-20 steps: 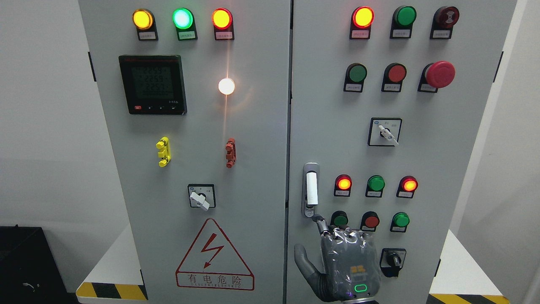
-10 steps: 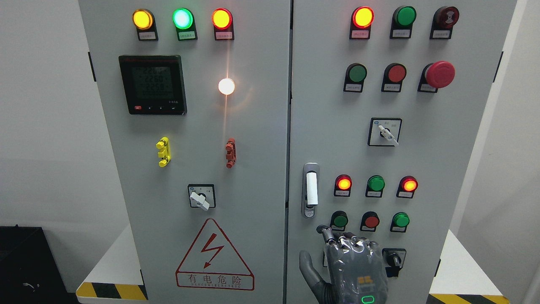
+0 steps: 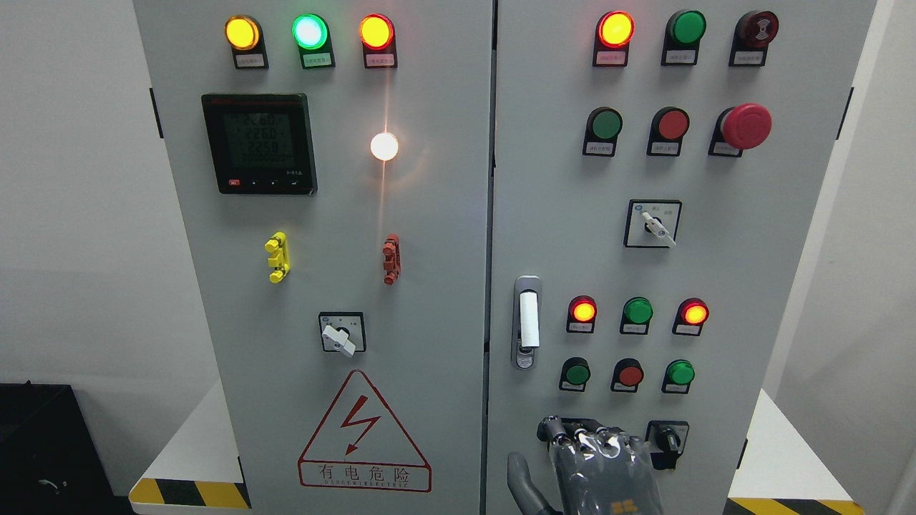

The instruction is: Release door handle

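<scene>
Hand [image 3: 590,468] below door handle [image 3: 528,322], apart.

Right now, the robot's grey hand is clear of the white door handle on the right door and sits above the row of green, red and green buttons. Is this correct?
Not quite. The head view shows the robot's grey hand below the row of green, red and green buttons, at the bottom edge, not above it. The rest holds: it is clear of the white door handle on the right door.

Bright, even light, sharp focus; the white lamp [image 3: 384,146] flares a vertical streak.
</scene>
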